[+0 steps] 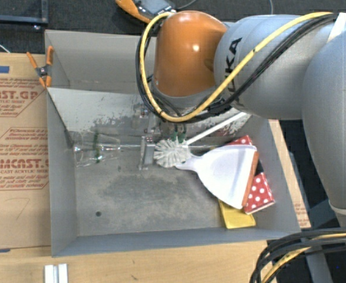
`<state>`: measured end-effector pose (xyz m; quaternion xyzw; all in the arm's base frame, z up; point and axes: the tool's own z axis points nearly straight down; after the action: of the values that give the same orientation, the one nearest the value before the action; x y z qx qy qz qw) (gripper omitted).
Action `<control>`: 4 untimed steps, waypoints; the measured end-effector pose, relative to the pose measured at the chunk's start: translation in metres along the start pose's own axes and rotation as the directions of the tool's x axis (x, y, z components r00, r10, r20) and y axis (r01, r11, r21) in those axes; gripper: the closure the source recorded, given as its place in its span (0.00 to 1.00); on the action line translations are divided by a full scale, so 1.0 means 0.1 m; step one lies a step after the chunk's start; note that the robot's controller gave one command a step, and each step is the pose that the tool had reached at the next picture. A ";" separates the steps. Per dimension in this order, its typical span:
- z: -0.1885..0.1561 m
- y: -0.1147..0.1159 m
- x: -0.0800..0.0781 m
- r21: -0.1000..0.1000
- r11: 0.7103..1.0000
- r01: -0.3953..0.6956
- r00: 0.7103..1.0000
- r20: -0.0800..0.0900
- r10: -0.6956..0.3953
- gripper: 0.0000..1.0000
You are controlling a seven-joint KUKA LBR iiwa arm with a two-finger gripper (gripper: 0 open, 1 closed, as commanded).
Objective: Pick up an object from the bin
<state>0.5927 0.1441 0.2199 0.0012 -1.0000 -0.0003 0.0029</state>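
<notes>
My claw [148,149] hung low mid-bin, just left of the white brush [171,152]; wide or narrow, I couldn't tell. Nothing looked lifted; grasp not yet made.

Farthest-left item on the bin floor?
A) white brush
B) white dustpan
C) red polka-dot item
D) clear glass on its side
D: the clear glass lies on its side, left of the white brush, the white dustpan and the red polka-dot item.
</notes>
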 end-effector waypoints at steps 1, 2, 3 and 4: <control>-0.05 -0.01 -0.02 -0.001 1.000 -0.003 1.000 0.008 0.003 0.00; 1.05 0.26 0.00 -0.003 0.998 -0.055 0.998 0.007 0.055 0.00; 1.42 0.33 -0.07 -0.013 0.994 -0.105 0.994 0.031 0.105 0.00; 0.90 0.46 -0.03 -0.004 0.999 0.054 0.998 0.014 -0.054 0.00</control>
<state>0.5955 0.1906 0.1297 0.0283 -0.9996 -0.0028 -0.0041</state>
